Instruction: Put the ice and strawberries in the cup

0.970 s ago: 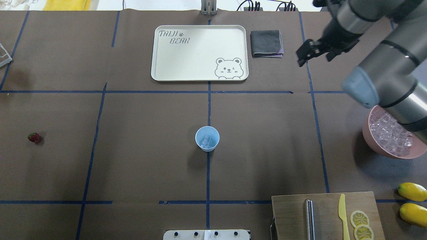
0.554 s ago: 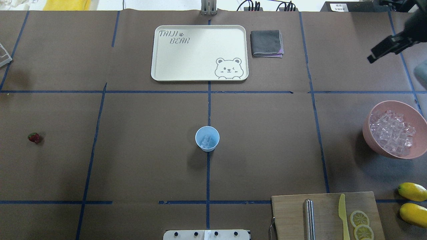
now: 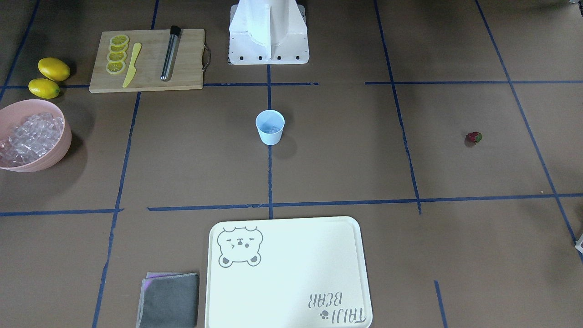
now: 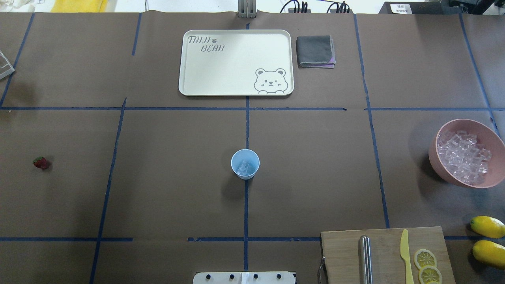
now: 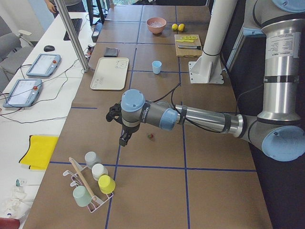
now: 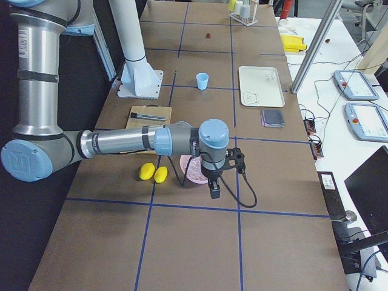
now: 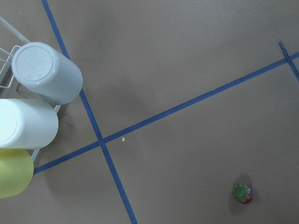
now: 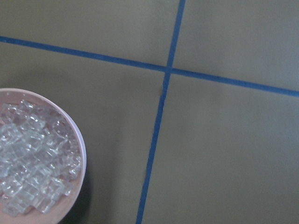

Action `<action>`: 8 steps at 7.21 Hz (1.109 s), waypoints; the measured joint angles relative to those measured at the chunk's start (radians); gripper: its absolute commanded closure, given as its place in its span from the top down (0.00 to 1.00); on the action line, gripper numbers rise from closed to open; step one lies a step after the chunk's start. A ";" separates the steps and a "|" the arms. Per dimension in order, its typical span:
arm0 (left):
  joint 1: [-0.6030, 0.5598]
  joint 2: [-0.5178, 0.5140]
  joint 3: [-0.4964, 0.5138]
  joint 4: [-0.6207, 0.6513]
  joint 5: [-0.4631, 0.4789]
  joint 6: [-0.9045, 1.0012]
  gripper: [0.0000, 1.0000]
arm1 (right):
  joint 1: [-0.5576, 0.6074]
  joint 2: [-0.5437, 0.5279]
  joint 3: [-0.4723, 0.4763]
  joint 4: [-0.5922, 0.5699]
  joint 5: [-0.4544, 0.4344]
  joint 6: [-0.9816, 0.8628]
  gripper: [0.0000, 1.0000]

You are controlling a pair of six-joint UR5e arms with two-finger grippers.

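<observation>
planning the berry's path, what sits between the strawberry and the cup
Nothing. In the overhead view the stretch from the strawberry to the cup is bare brown table cover, crossed only by one blue tape line.

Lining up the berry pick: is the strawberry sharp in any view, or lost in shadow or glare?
Left wrist view: small dark red strawberry with green cap is sharp, faint shadow around it, no glare. Overhead view: tiny, slightly soft, evenly lit.

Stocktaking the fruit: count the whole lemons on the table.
2. The first lemon lies beside the cutting board; the second lemon lies close by it, nearer the pink bowl. None appears hidden.
</observation>
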 measured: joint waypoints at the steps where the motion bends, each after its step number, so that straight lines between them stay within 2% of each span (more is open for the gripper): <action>1: 0.000 -0.001 0.005 0.002 0.000 0.000 1.00 | 0.022 -0.034 -0.001 0.000 0.003 -0.002 1.00; 3: 0.000 -0.004 0.021 0.007 -0.006 -0.025 1.00 | 0.036 -0.045 0.003 0.001 0.022 0.030 1.00; 5: 0.000 -0.003 0.016 0.000 -0.024 -0.147 1.00 | 0.036 -0.038 0.006 0.002 0.030 0.063 1.00; 8: 0.016 -0.003 -0.003 0.000 0.000 -0.192 1.00 | 0.037 -0.038 0.005 0.002 0.030 0.068 1.00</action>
